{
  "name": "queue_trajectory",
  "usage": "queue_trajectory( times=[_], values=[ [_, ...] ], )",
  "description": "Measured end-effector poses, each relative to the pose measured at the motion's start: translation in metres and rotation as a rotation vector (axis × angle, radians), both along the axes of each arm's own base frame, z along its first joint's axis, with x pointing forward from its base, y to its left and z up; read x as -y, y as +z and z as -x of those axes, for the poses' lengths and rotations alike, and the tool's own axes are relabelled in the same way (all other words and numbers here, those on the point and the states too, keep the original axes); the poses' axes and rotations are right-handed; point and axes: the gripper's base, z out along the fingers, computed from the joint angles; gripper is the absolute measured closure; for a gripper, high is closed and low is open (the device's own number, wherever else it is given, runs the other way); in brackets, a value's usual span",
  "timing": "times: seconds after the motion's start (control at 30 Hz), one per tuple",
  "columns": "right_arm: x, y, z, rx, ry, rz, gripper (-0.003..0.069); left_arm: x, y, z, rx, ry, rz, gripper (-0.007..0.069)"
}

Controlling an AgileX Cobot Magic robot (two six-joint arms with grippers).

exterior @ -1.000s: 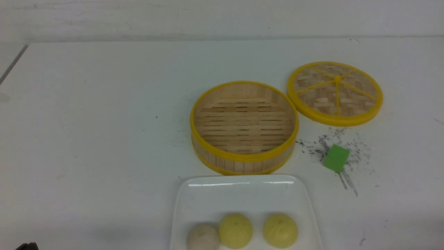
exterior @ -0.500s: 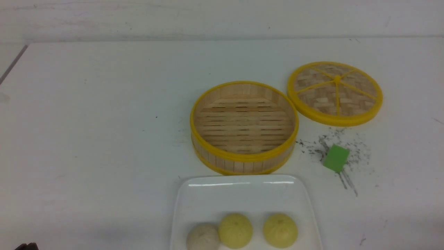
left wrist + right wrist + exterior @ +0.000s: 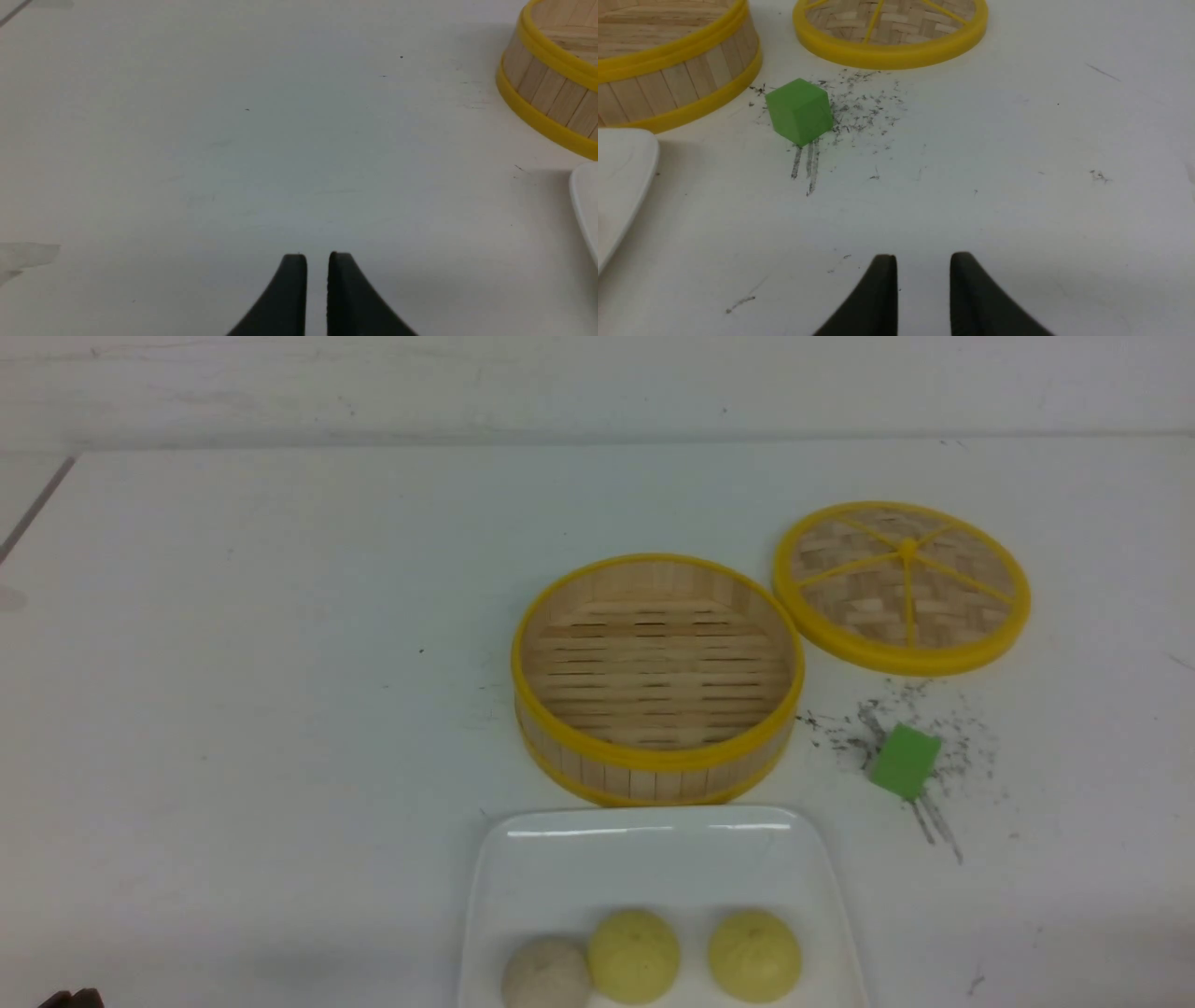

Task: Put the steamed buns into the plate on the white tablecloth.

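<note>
We find almost nothing has shifted over the last second: the three small pleated steamed buns stay on the glossy white rounded-square plate, while the round bamboo steamer basket stands empty. Our left pincer shows a narrow gap and our right pincer a wider one, both empty above the white tablecloth. The plate lies inward of each pincer. We judge the task done.

The plate looks like glossy white ceramic. The steamer basket is slatted bare wood with smooth yellow bands; its lid is woven bamboo. The white tablecloth is matt and scuffed.
</note>
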Motion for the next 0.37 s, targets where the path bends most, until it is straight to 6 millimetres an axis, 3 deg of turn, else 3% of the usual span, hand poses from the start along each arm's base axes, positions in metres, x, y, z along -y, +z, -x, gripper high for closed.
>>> queue_trajectory(
  times=[0.37],
  values=[
    [0.0,0.0,0.0,0.0,0.0,0.0,0.045,0.0,0.0,0.0,0.0,0.0,0.0,0.052]
  ],
)
